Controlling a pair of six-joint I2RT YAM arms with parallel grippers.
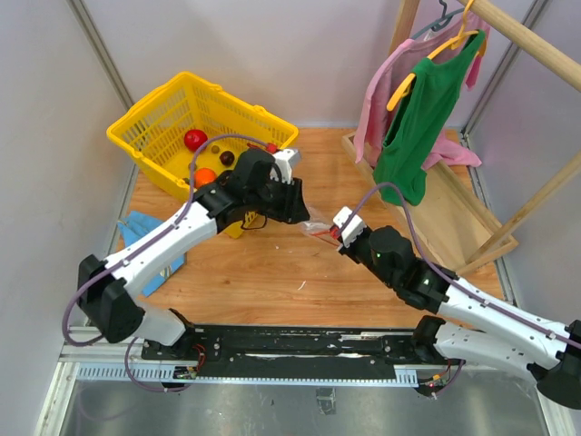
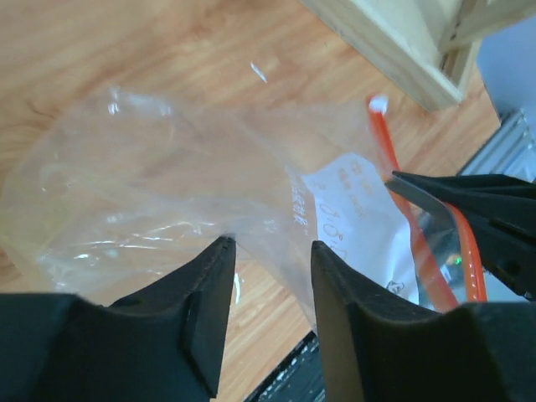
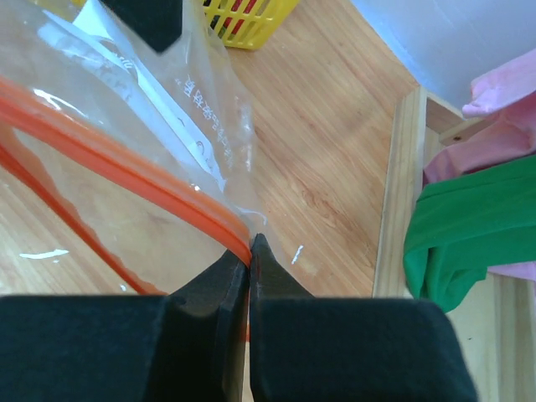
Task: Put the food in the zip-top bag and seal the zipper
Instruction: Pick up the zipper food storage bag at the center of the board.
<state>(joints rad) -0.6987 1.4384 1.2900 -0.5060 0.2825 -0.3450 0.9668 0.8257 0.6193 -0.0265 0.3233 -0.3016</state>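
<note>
The clear zip-top bag point(image 1: 317, 227) hangs crumpled above the wooden table between my two grippers. My right gripper point(image 3: 250, 243) is shut on the orange zipper point(image 3: 126, 159) at the end of the strip. In the left wrist view the zipper point(image 2: 392, 151) runs past the white label point(image 2: 360, 209), its white tab point(image 2: 378, 104) at the far end. My left gripper point(image 2: 272, 244) stands open, its fingertips touching the bag's film point(image 2: 151, 193). The food stays in the yellow basket point(image 1: 154, 127): a red fruit point(image 1: 194, 139), an orange point(image 1: 205, 176) and dark grapes point(image 1: 226, 157).
A wooden clothes rack point(image 1: 454, 218) with green point(image 1: 422, 118) and pink garments stands at the right. A blue cloth point(image 1: 150, 236) lies under the left arm. Grey walls close in the table at the sides and back.
</note>
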